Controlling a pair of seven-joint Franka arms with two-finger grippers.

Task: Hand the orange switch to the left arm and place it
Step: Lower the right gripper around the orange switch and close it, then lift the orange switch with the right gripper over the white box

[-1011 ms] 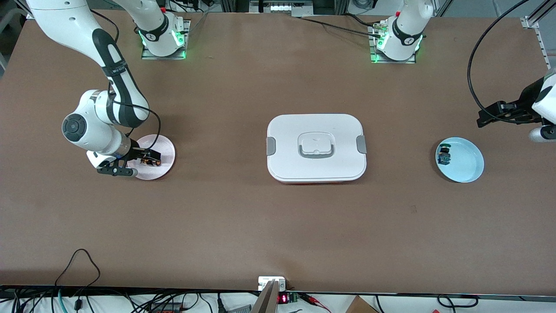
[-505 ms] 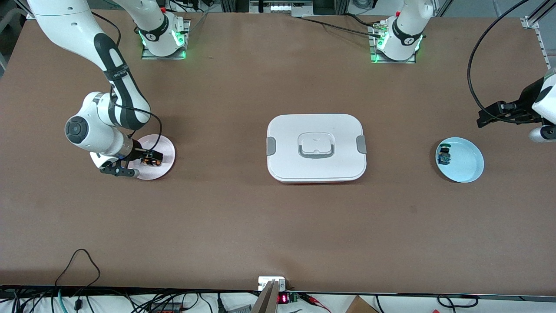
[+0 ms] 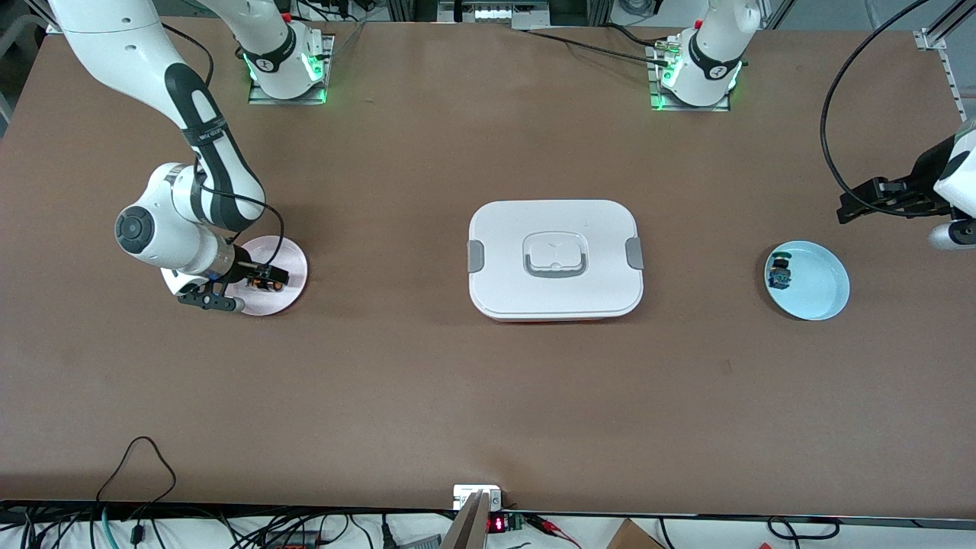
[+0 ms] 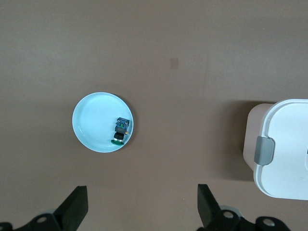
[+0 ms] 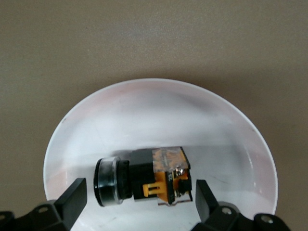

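1. The right claw is down over the pink plate, fingers wide either side of the orange switch; contact seems absent.
2. The left claw waits wide above the tabletop near the blue plate.
3. The box sits between the plates.

Honestly not much to read here. There's a small red digit display on the gear at the table edge nearest the front camera, but I can't make out the number, maybe a 0. The arm base collars carry a round mark, unreadable. The orange switch has a label, but no legible text.
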